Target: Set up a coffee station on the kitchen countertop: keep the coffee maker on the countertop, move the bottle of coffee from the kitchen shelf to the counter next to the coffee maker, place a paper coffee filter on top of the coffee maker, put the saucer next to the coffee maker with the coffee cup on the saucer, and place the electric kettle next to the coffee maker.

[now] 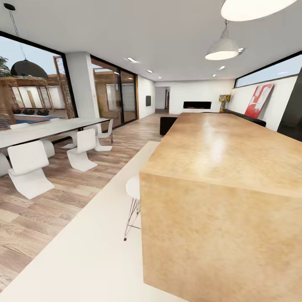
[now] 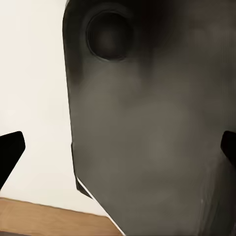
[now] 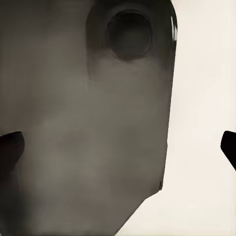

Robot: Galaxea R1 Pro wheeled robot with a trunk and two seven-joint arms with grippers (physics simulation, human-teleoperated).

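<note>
- Standing close to the big wooden island block [image 1: 218,176], the robot faces down the length of the room; the block's near end wall and long bare top take up the right half of the head view.
- Each wrist camera looks at a dark grey body panel [image 2: 157,137] of the robot, with pale floor beyond it. The left gripper [image 2: 118,147] has its two black fingertips [image 2: 10,150] far out at opposite edges of the picture, spread wide, nothing between them. The right gripper [image 3: 118,145] is the same: tips well apart, holding nothing.
- Just beside the island's near corner stands a white stool [image 1: 133,201] on thin wire legs, on the pale floor strip [image 1: 92,251].
- Further left, across the wood flooring, white chairs [image 1: 29,172] line a long dining table [image 1: 46,130], with glass doors [image 1: 115,96] behind.
- At the far end are a dark sofa [image 1: 167,124], a wall fireplace [image 1: 197,105] and a red painting [image 1: 258,100].
- None of the coffee things, nor the light-wood countertop over grey cabinets, can be seen from here; where they are I cannot tell.
- To my eye this is a travelling step. Doing it well means turning the base until the kitchen shelf or countertop comes into sight, keeping both arms tucked in, and steering wide of the stool and the island's corner.
</note>
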